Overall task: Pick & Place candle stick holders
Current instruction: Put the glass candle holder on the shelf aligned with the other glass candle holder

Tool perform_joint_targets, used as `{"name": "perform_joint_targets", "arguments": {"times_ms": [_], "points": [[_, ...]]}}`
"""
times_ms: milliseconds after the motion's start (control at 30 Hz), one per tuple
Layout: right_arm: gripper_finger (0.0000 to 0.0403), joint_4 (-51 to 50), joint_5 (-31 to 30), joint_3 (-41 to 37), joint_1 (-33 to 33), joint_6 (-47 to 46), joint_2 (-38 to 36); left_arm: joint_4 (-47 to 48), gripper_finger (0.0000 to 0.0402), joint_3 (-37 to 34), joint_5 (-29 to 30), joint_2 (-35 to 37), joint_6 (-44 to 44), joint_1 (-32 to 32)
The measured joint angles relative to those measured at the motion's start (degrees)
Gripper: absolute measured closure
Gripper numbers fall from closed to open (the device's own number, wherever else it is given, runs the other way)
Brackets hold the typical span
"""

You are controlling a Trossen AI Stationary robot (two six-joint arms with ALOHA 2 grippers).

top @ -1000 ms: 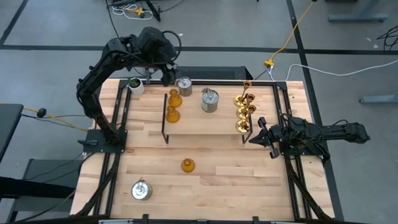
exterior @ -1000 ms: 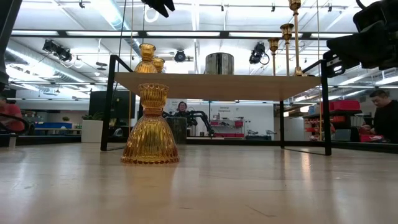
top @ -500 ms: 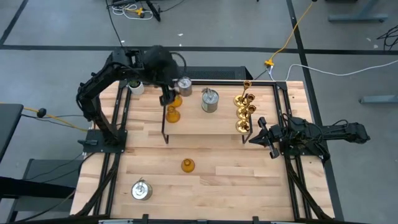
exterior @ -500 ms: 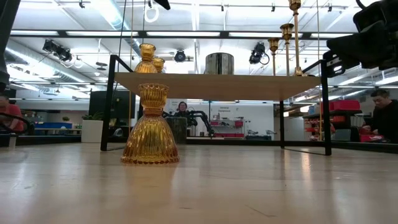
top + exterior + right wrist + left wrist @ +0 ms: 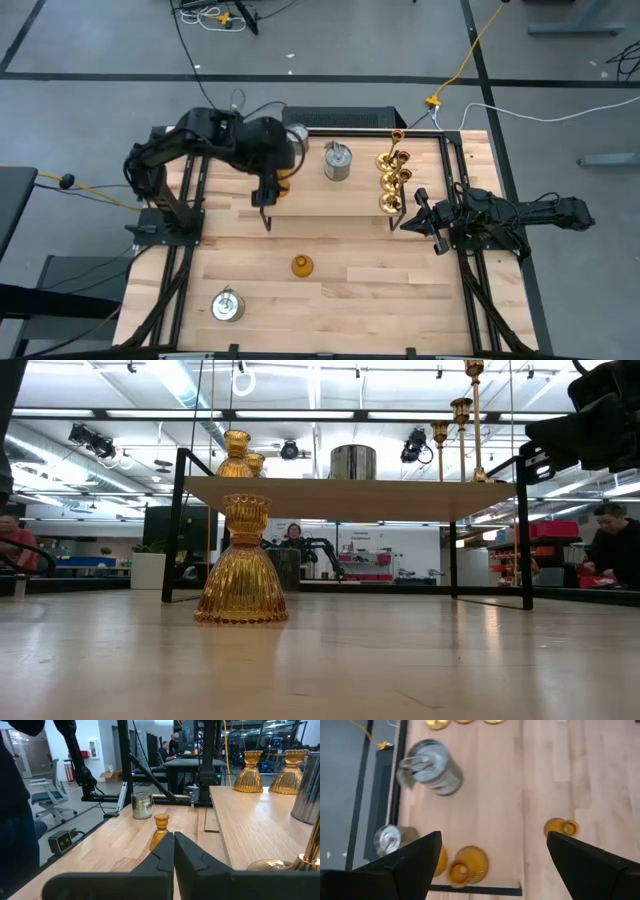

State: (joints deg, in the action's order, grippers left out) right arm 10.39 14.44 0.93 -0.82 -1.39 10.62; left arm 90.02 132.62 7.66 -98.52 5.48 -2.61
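While the left gripper (image 5: 266,192), fingers spread wide and empty, covers the rack's (image 5: 330,205) two amber holders (image 5: 462,865), I count one can (image 5: 338,161) and three brass holders (image 5: 392,180) there; one amber (image 5: 301,265) and two cans (image 5: 227,305) on the desk (image 5: 380,300). Right gripper (image 5: 417,211) closed beside it.

Bench (image 5: 340,290): pale matt wood planks. Amber holder (image 5: 241,563): ribbed glossy glass. Can-shaped holder (image 5: 431,767): dull silver metal.

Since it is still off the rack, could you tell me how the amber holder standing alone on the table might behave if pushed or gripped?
The amber holder has a wide ribbed skirt, so it probably slides rather than tips. Its narrow neck looks grippable; being seemingly glass, it may be slippery and breakable.
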Motion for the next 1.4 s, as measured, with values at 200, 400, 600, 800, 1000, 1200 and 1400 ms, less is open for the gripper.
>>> {"name": "perform_joint_targets", "arguments": {"times_ms": [200, 400, 600, 800, 1000, 1200, 1400], "points": [[0.0389, -0.1, 0.0, 0.0, 0.0, 0.0, 0.0, 0.0, 0.003, 0.0, 0.2, -1.3, 0.2, 4.1], [0.0389, -0.3, 0.0, 0.0, 0.0, 0.0, 0.0, 0.0, 0.003, 0.0, 0.2, -4.3, -0.5, 7.8], [0.0389, -0.3, 0.0, 0.0, 0.0, 0.0, 0.0, 0.0, 0.003, 0.0, 0.2, -7.3, -5.0, 12.2], [0.0389, -0.2, 0.0, 0.0, 0.0, 0.0, 0.0, -0.1, 0.003, 0.0, 0.1, -11.6, -9.7, 16.5], [0.0389, -0.2, 0.0, 0.0, 0.0, 0.0, 0.0, -0.3, 0.003, 0.0, 0.3, -16.5, -11.8, 19.9], [0.0389, -0.2, 0.0, 0.0, 0.0, 0.0, 0.0, -0.5, 0.003, 0.0, 0.8, -21.8, -13.5, 22.8], [0.0389, -0.2, 0.0, 0.0, 0.0, 0.0, 0.0, -0.7, 0.003, 0.0, 1.9, -26.0, -14.3, 25.8]]}}
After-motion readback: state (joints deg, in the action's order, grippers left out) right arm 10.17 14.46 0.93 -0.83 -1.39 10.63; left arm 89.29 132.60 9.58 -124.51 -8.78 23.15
